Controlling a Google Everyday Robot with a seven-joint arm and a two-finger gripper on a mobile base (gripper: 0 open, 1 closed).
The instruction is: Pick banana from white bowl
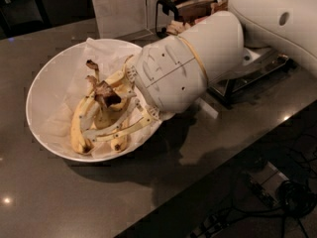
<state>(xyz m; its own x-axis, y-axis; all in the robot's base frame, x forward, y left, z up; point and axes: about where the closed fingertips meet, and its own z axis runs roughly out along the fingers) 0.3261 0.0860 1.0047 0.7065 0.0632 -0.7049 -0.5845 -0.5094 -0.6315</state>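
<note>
The white bowl (47,78), wide and lined with crinkled white paper, stands on the dark counter at the left. Several yellow, brown-spotted bananas (78,133) lie in it, joined at a dark stem (105,96). My gripper (103,114) reaches into the bowl from the right and sits right on the bunch, around the stem. The big white wrist housing (173,73) hangs over the bowl's right rim and hides part of the bananas and the rim.
A black wire rack (185,6) with food stands behind the arm at the back. A white panel (119,6) stands behind the bowl. The counter's front edge (208,172) runs diagonally at the lower right, with cables (292,197) on the floor beyond.
</note>
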